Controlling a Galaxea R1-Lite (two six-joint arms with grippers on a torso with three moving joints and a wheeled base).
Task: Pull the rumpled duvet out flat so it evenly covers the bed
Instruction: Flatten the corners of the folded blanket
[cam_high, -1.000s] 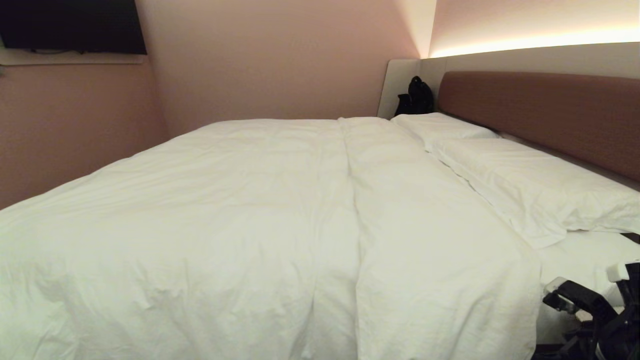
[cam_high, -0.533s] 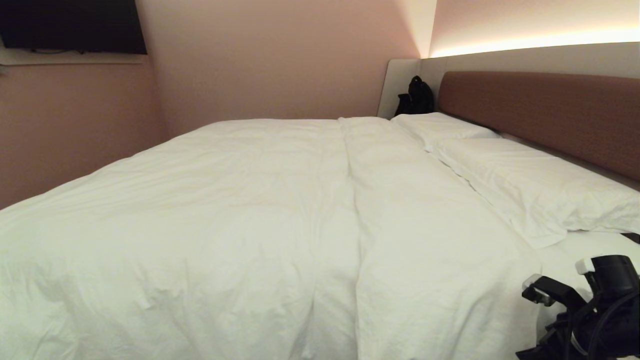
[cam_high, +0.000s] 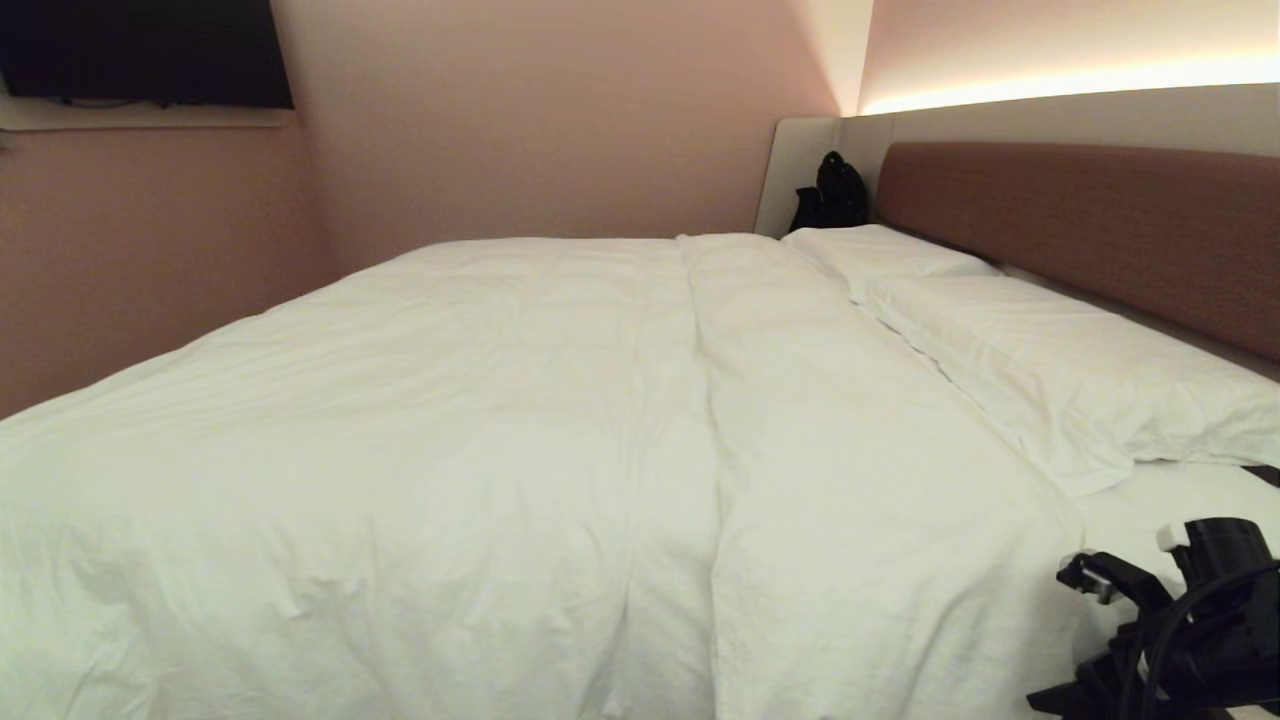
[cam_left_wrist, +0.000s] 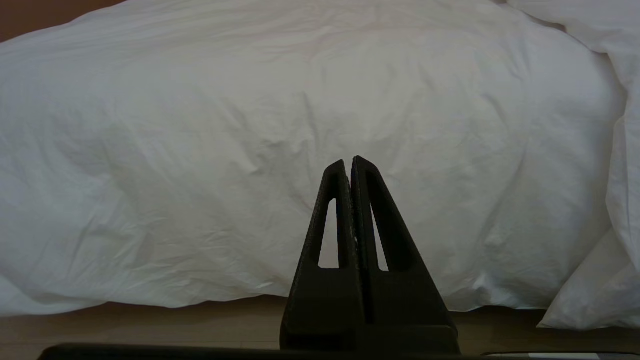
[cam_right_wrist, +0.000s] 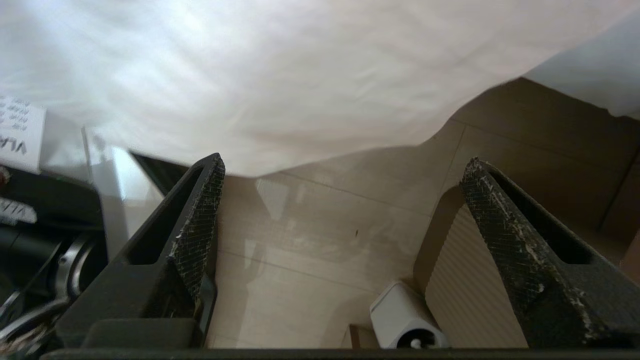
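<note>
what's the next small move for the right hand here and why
Probably bring the open right hand forward to the hanging edge of the puffy white duvet and close on it. Its fingers stand wide apart over the pale floor, holding nothing, with that edge just ahead. The left hand is shut and idle, facing the duvet's side.

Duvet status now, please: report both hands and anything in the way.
Left hand shut, empty, facing duvet. Right hand open, empty, low beside bed, over floor. Duvet spread flat up to pillows. Nothing in the way.
</note>
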